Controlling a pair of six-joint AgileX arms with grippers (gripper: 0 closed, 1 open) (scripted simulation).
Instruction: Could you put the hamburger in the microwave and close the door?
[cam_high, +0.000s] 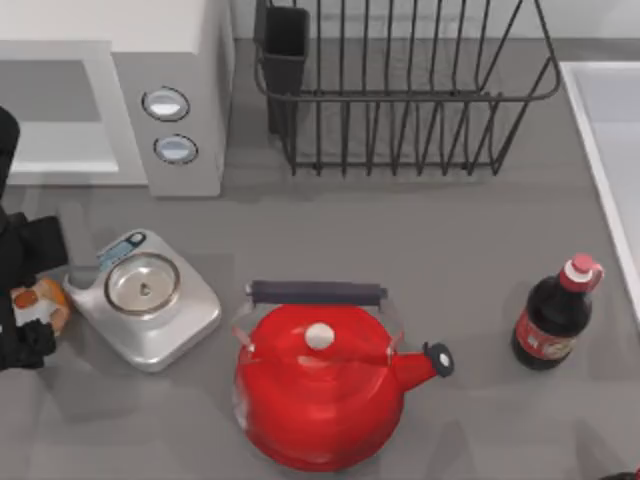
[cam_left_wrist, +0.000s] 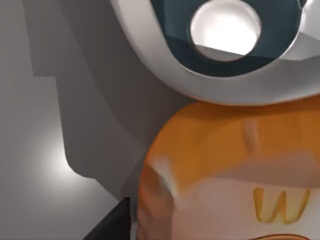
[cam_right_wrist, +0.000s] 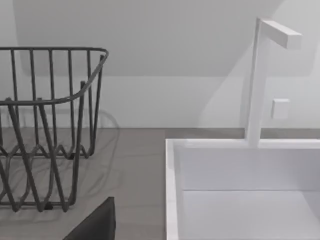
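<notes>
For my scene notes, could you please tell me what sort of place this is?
Most likely a kitchen counter: a microwave stands beside a wire dish rack, with a sink and faucet at the right.

Left arm black, blocky (matte); pincer black.

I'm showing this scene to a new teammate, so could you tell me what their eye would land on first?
The big red kettle at the table's front centre dominates. At the left edge, the left gripper is around the small orange hamburger, beside the silver scale and in front of the white microwave. A dark cola bottle stands at the right.
</notes>
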